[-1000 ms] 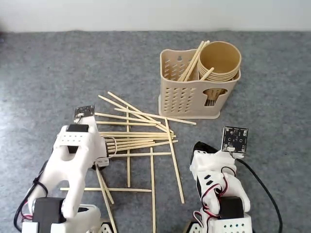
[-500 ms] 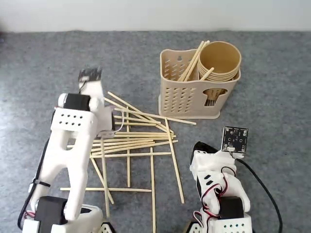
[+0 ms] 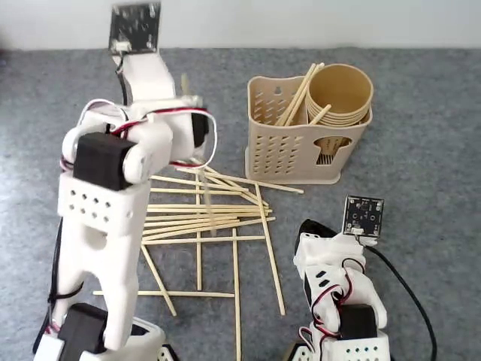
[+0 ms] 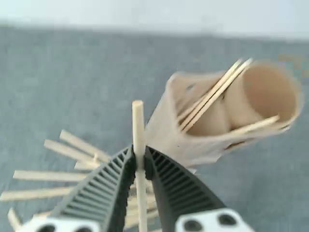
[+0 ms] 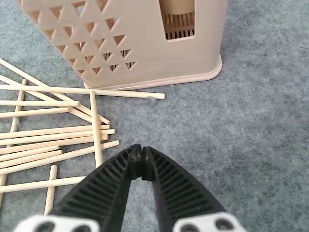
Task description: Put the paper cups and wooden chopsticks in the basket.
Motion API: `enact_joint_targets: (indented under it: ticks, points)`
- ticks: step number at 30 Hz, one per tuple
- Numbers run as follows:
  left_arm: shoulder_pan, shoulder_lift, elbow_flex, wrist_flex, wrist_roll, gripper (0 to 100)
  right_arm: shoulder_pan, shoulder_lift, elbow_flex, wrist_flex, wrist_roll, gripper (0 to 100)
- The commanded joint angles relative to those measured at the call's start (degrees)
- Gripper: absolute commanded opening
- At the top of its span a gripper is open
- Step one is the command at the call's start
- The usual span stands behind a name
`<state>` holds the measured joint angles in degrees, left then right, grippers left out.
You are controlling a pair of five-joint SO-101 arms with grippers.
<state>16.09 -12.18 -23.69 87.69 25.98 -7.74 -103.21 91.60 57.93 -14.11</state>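
Observation:
My left gripper (image 4: 139, 164) is shut on one wooden chopstick (image 4: 138, 126), held upright above the table. In the high view the left arm (image 3: 143, 143) stands raised to the left of the beige basket (image 3: 289, 154), and the held chopstick's tip (image 3: 184, 81) shows beside it. Stacked paper cups (image 3: 340, 92) and a few chopsticks (image 3: 299, 96) stand in the basket. Several loose chopsticks (image 3: 210, 214) lie scattered on the grey mat. My right gripper (image 5: 142, 162) is shut on nothing, low over the mat in front of the basket (image 5: 130, 43).
The right arm (image 3: 334, 286) rests near the front edge, right of the chopstick pile (image 5: 48, 137). A pale wall (image 3: 301, 22) borders the far side of the grey mat. Open mat lies right of the basket.
The left arm has risen from the chopstick pile and swung toward the far side, lifting one chopstick with it. The right arm has not moved.

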Motion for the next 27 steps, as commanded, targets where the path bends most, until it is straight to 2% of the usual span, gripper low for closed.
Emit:
enact_joint_targets:
  ticks: [1, 5, 11, 16, 22, 27]
  points:
    - [1.0, -0.4, -4.9, -9.6, 1.1, 1, 0.0, -0.3, -0.4, -0.8, -0.3, 1.0]
    - [0.9, -0.2, -4.7, -21.2, 5.0, 1, 0.0, -0.3, -0.4, -0.8, -0.3, 1.0]
    - [3.6, -0.2, -3.9, -33.3, 5.3, 1, 0.0, -0.3, -0.4, -0.8, -0.3, 1.0]
    - [5.2, -0.2, 6.7, -47.8, 4.7, 1, 0.1, -0.3, -0.4, -0.8, -0.3, 1.0]
    - [5.1, -0.2, 25.2, -63.5, -6.0, 2, 0.0, -0.3, -0.4, -0.8, -0.3, 1.0]
    - [4.9, -0.9, 30.9, -64.9, -9.9, 10, 0.0, -0.3, -0.4, -0.8, -0.3, 1.0]
